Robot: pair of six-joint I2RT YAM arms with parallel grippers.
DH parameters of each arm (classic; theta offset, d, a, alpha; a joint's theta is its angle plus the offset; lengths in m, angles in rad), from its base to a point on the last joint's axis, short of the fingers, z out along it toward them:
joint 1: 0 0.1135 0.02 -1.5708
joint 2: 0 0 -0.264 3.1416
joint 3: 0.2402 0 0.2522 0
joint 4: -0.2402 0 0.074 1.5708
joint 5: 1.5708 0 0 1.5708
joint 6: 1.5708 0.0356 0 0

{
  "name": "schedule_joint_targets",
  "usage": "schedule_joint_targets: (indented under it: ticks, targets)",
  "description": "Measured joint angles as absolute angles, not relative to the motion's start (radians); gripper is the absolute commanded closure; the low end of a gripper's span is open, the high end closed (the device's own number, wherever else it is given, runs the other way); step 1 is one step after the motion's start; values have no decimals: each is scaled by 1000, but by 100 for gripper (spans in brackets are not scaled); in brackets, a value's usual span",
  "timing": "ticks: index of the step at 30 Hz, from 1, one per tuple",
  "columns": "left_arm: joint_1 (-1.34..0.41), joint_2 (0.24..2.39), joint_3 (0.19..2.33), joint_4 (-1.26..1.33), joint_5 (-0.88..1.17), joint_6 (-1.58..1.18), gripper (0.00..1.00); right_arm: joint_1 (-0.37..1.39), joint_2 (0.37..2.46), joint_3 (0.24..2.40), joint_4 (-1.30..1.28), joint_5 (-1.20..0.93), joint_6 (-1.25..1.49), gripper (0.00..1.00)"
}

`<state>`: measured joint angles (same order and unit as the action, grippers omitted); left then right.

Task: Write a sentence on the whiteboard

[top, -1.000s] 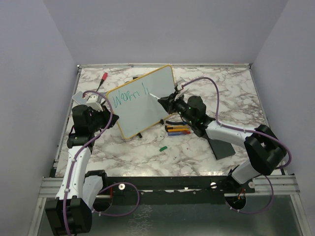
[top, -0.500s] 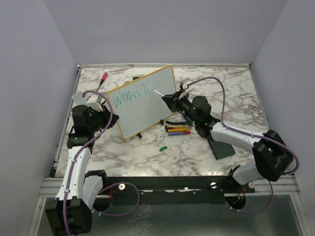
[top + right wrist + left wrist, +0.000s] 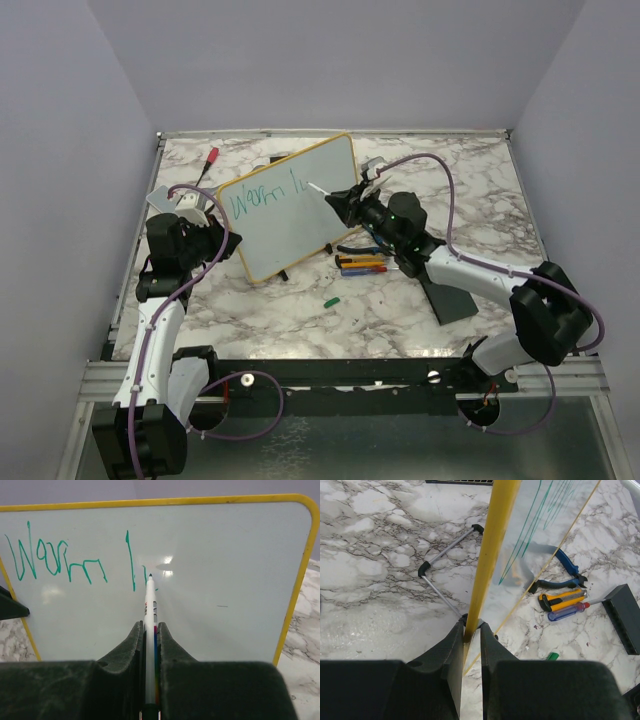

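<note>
The whiteboard [image 3: 285,205] with its yellow frame stands tilted on the marble table; it also shows in the right wrist view [image 3: 225,580] and edge-on in the left wrist view [image 3: 495,540]. Teal writing [image 3: 55,562] reads "Warm" followed by an upright stroke and a short mark. My left gripper [image 3: 471,630] is shut on the board's yellow edge at its left side [image 3: 205,235]. My right gripper [image 3: 150,630] is shut on a white marker [image 3: 149,610], whose tip is at the board beside the upright stroke. In the top view that gripper [image 3: 340,203] is at the board's right part.
Blue-handled pliers [image 3: 560,575], a yellow utility knife [image 3: 562,598] and a blue screwdriver [image 3: 567,612] lie right of the board. A green cap [image 3: 330,300] lies in front. A red screwdriver [image 3: 211,156] lies far left. A black block [image 3: 452,300] stands right. The board's wire stand [image 3: 445,560] is behind.
My right gripper with the marker swung right and up off the first stroke, then came back left to the board; a short new mark sits beside the upright stroke. The left arm has not moved.
</note>
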<state>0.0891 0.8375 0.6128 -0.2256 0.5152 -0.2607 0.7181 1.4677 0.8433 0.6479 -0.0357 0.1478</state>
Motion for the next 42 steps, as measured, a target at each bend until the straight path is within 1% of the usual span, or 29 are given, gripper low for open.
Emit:
schedule_joint_targets:
  ticks: [16,28,42]
  targets:
    - [89,838,613,-226,514,-260,100,718,1527,869,641,-44,145,99]
    - [89,838,613,-226,514,-260,100,717,1528,877,639,15,140,99]
    - [89,838,613,-226,514,-261,100,711,1528,886,640,25,129,99]
